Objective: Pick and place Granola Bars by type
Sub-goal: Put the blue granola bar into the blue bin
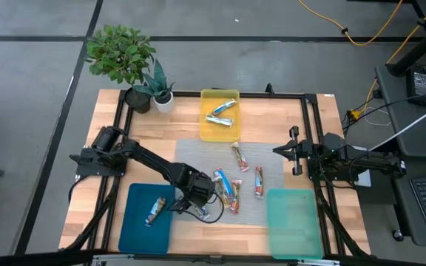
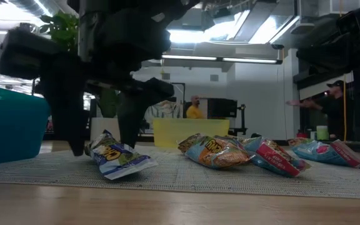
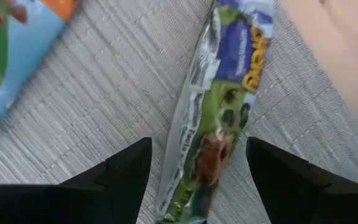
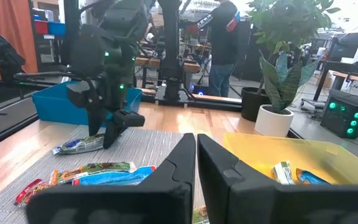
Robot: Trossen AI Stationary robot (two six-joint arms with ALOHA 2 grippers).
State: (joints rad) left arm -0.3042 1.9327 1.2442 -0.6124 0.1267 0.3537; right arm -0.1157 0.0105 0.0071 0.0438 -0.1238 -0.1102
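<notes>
Left gripper [image 1: 204, 210] lowered over near-left part of grey mat [image 1: 198, 151], fingers spread wide either side of blue-and-green bar [image 3: 219, 118], not closed on it. Bar flat on mat, long axis running between the fingers. Remaining loose bars [image 1: 228, 188] clustered on mat centre, right of left gripper, mostly lying near-to-far, some tilted; red-and-white bar [image 1: 258, 181] at right of cluster, one bar [image 1: 239, 155] farther back. Yellow tray [image 1: 207, 131] at far centre, holding two blue-and-white bars [image 1: 222, 114] lying crosswise. Dark blue tray [image 1: 135, 229] at near left, holding one bar [image 1: 154, 211], angled. Teal tray [image 1: 294, 222] at near right. Right gripper [image 1: 287, 150] hovering at right side of tabletop [image 1: 161, 129], fingers together, holding nothing.
</notes>
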